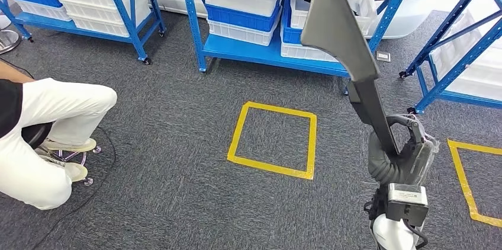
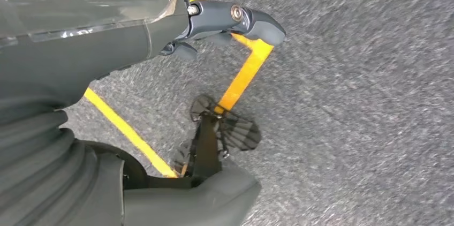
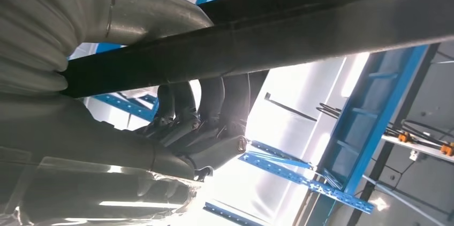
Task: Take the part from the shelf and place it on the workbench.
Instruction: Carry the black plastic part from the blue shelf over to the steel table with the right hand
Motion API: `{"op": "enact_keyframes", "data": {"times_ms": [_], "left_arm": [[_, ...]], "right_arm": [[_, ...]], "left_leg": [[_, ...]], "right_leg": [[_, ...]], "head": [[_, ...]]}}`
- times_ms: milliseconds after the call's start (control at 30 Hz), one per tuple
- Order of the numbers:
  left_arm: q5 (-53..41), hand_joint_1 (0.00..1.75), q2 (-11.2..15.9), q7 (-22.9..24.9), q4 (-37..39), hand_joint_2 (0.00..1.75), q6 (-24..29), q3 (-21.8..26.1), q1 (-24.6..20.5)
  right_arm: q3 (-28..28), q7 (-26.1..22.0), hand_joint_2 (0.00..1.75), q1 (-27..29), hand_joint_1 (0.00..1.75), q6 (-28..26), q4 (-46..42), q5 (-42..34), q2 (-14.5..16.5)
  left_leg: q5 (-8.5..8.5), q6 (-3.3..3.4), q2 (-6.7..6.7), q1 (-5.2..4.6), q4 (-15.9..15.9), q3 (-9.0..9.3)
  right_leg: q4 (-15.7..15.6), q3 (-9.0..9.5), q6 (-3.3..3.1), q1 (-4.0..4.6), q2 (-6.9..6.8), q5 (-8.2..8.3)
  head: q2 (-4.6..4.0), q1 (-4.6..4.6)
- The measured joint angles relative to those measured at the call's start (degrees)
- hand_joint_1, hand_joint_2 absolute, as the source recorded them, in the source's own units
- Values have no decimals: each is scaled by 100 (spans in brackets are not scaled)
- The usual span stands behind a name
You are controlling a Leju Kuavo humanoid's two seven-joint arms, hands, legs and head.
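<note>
**Part held in right hand, above floor**

Grey carpet floor (image 1: pixel 177 161), marked with a yellow tape square (image 1: pixel 273 139). Blue shelf (image 1: pixel 278 48) at far side, loaded with white and blue bins (image 1: pixel 243 10). Seated person (image 1: pixel 41 137) in white trousers at left. Long dark part (image 1: pixel 349 54), flared at upper end, raised upright over the carpet, gripped at lower end by right hand (image 1: pixel 402 155), fingers (image 3: pixel 214 103) wrapped around its bar. Left hand (image 2: pixel 176 28) hanging above floor tape, holding nothing, fingers slightly curled.
</note>
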Motion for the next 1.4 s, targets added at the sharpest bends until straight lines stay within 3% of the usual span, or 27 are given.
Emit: {"op": "enact_keyframes", "data": {"times_ms": [33,100,167,233,267,333,367,400,433,500,533,567,600,667,733,767,833,900,967,1033,1067,1100,1167,1200,1267,1333,1400], "left_arm": [[2,0,-3,0,0,175,0,1,0],[2,0,-12,1,0,175,-1,2,1],[2,0,-18,3,-1,175,2,2,0],[4,0,-24,4,-3,175,17,2,-4],[7,0,-25,5,-4,175,31,3,-4],[21,0,-22,7,-3,175,66,7,10],[28,0,-19,8,-1,175,85,9,22],[37,0,-19,9,1,175,101,11,34],[46,0,-20,9,2,175,113,14,43],[72,0,-27,-1,2,175,121,24,45],[84,0,-28,-10,2,175,121,32,43],[98,0,-27,-21,2,175,121,39,43],[115,0,-27,-29,2,175,123,46,43],[141,0,-23,-36,1,175,130,57,46],[148,0,-13,-37,0,175,140,78,49],[149,0,-8,-40,0,175,146,89,47],[153,0,-12,-43,0,175,160,106,41],[158,0,-25,-38,0,175,183,128,41],[163,0,-32,-12,0,175,203,148,47],[171,0,-34,20,0,175,206,156,54],[175,0,-37,32,0,175,205,158,56],[181,0,-42,43,0,175,202,158,55],[194,0,-49,63,0,175,196,161,52],[201,0,-43,75,0,175,193,165,50],[213,0,-32,101,0,175,192,174,49],[232,0,-31,129,-1,175,179,180,44],[244,0,-28,149,-2,175,143,181,38]], "right_arm": [[-6,-1,175,1,175,7,7,3,-2],[-12,-2,175,2,175,12,18,9,-4],[-25,-2,175,-5,175,15,23,20,-2],[-33,1,175,-24,175,20,23,38,7],[-35,3,175,-30,175,25,23,45,11],[-36,6,175,-30,175,43,28,52,16],[-37,7,175,-29,175,55,33,51,17],[-37,8,175,-30,175,71,37,48,19],[-37,8,175,-33,175,85,40,44,23],[-38,8,175,-34,175,115,41,18,39],[-38,6,175,-33,175,137,42,-19,49],[-40,2,175,-31,175,169,42,-82,59],[-44,-6,175,-27,175,211,42,-170,67],[-67,-22,175,-24,175,283,36,-334,85],[-96,-33,175,-29,175,318,25,-415,107],[-108,-37,175,-31,175,326,17,-431,116],[-127,-43,175,-27,175,330,9,-442,122],[-157,-45,175,-18,175,331,-1,-448,126],[-206,-50,175,-10,175,332,-11,-455,129],[-264,-54,175,16,175,332,-16,-452,126],[-291,-53,175,39,175,332,-16,-441,123],[-321,-51,175,61,175,332,-19,-421,120],[-366,-36,175,84,175,336,-35,-354,119],[-378,-17,175,87,175,350,-49,-309,123],[-394,51,175,99,175,418,-83,-202,138],[-413,163,175,118,175,517,-111,-58,156],[-427,278,175,122,175,599,-138,95,178]], "left_leg": [[89,-4,5,-7,4,-118],[266,-26,15,-16,15,-352],[432,-71,16,-24,40,-553],[579,-133,15,-45,70,-670],[651,-165,16,-50,71,-695],[765,-234,16,-24,41,-726],[678,-269,8,-4,83,-756],[471,-306,-3,13,216,-805],[158,-338,-15,28,472,-874],[-431,-399,-26,36,1226,-1021],[-527,-418,-28,38,1583,-1065],[-480,-425,-29,41,1801,-1044],[-345,-414,-38,43,1818,-923],[-140,-339,-160,41,1212,-369],[-235,-246,-319,33,358,239],[-317,-209,-349,21,91,410],[-356,-156,-248,11,-98,472],[-287,-88,-123,24,-176,452],[-215,-45,-5,25,-202,399],[-171,-44,116,21,-189,327],[-154,-55,178,24,-176,294],[-143,-70,243,30,-156,263],[-156,-120,364,42,-71,210],[-180,-160,418,33,-13,181],[-216,-236,508,0,77,145],[-218,-284,585,-1,100,137],[-341,-335,449,40,230,84]], "right_leg": [[296,-12,33,0,4,-71],[391,216,158,1,9,107],[-235,822,211,1,8,259],[-1109,1427,132,25,16,81],[-1375,1577,77,45,21,-14],[-1463,1533,-37,41,21,-2],[-1456,1479,-99,30,17,60],[-1455,1411,-164,13,10,133],[-1455,1332,-216,-1,5,211],[-1451,1180,-268,19,6,357],[-1446,1104,-266,26,20,427],[-1442,1031,-254,32,39,495],[-1438,949,-236,36,67,562],[-1435,827,-196,39,132,671],[-1431,752,-144,57,196,759],[-1430,720,-111,58,229,801],[-1422,645,-39,70,295,877],[-1234,494,-15,77,259,791],[-608,191,-38,51,161,458],[123,-101,-13,10,121,146],[259,-124,36,-12,106,101],[152,-14,107,-38,77,144],[-589,468,255,-91,-105,346],[-939,689,283,-93,-215,424],[-1231,845,209,-71,-304,467],[-1189,796,86,-62,-182,492],[-1179,765,4,-85,-75,530]], "head": [[0,4],[0,11],[0,11],[0,-1],[0,-10],[0,-20],[0,-22],[0,-29],[0,-37],[0,-52],[0,-54],[0,-54],[0,-55],[0,-55],[0,-52],[0,-54],[0,-54],[0,-44],[0,-16],[0,8],[0,9],[0,11],[0,11],[0,14],[0,9],[0,2],[0,-1]]}}
